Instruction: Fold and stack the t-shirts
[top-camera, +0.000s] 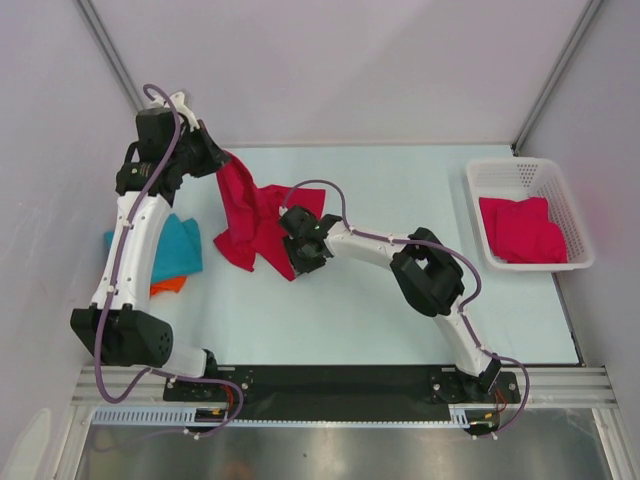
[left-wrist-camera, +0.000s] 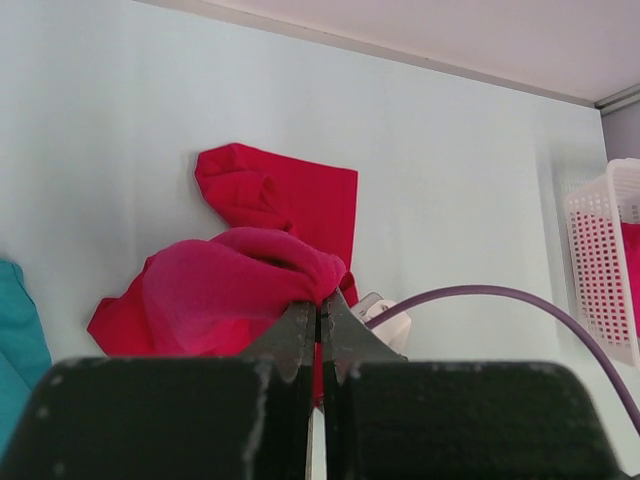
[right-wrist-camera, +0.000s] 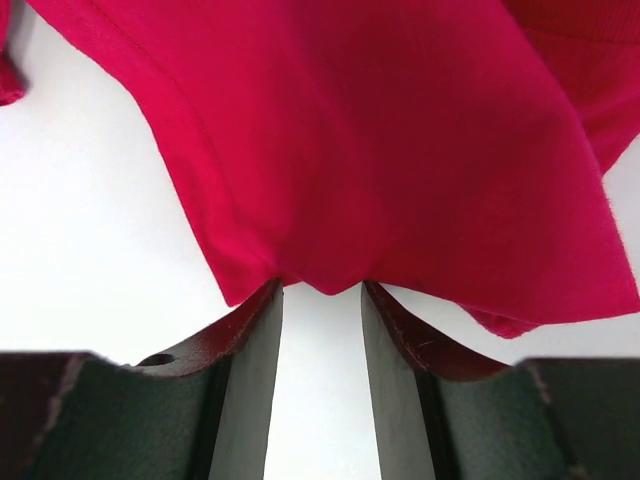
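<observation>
My left pincer (left-wrist-camera: 320, 308): clamped shut on a bunch of the crimson t-shirt (left-wrist-camera: 225, 285) | my right pincer (right-wrist-camera: 320, 290): jaws apart, tips at the cloth's edge, gripping nothing.

Nothing legible in any of the three views — no lettering, label, brand mark, number or sign can be read on any surface
</observation>
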